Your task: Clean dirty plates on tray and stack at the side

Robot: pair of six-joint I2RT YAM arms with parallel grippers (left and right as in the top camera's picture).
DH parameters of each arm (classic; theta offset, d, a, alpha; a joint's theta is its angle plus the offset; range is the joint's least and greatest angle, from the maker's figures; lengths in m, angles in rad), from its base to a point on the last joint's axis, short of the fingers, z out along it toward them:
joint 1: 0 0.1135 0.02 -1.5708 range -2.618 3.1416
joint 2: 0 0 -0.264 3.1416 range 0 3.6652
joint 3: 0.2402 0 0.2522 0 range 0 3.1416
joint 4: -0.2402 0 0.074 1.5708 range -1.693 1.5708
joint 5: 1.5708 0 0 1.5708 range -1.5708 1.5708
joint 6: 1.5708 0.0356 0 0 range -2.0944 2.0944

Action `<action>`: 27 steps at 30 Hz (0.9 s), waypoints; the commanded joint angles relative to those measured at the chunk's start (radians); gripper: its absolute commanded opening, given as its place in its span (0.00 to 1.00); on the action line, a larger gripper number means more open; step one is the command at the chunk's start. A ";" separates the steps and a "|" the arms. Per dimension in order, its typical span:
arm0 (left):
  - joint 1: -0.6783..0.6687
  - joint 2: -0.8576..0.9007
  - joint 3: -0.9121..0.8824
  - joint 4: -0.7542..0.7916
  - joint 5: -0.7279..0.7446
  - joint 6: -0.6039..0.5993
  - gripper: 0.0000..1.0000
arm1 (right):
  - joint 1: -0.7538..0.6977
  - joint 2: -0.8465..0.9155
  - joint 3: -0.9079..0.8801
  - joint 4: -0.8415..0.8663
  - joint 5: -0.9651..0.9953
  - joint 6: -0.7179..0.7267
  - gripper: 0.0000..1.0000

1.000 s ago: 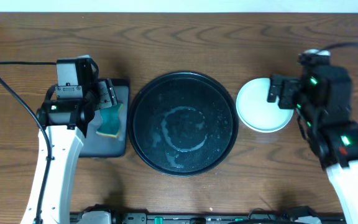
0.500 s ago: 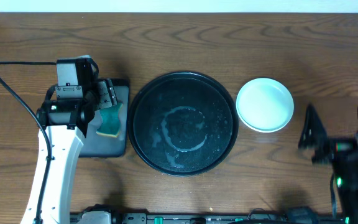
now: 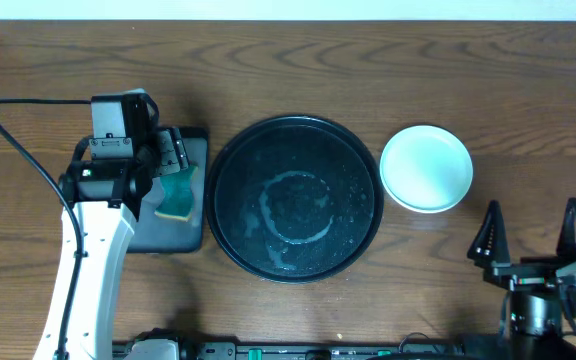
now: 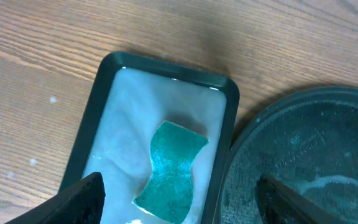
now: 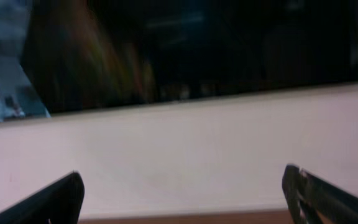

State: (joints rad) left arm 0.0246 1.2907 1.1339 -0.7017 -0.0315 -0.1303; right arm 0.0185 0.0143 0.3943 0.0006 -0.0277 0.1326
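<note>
From above I see a dark brown wooden table [image 3: 288,60] with strong wavy grain filling nearly the whole view, and the light falls evenly on it. Along its far edge runs a thin pale strip [image 3: 288,8]; wall or floor, I cannot tell. My right wrist feed is blurred: a broad whitish band [image 5: 179,149] under a dark area [image 5: 229,43], with a bluish patch [image 5: 5,68] at upper left.

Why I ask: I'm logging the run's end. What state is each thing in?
round tray: no plates on it, wet smears inside.
plates: beside the round tray, top one looks clean.
rectangular tray: holds the sponge.
sponge: lying in the rectangular tray.
left fingers: open, holding nothing.
right fingers: open, holding nothing.
</note>
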 commanded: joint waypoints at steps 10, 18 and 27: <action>0.003 0.003 0.016 0.000 -0.002 -0.002 0.78 | -0.005 -0.009 -0.319 0.247 -0.027 0.058 0.99; 0.003 0.003 0.016 0.000 -0.002 -0.002 0.78 | -0.005 -0.010 -0.389 0.164 -0.026 0.064 0.99; 0.003 0.003 0.016 0.000 -0.002 -0.002 0.78 | 0.001 -0.010 -0.389 -0.072 -0.015 -0.076 0.99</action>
State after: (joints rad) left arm 0.0246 1.2907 1.1339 -0.7013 -0.0319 -0.1303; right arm 0.0189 0.0128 0.0067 -0.0669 -0.0486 0.1352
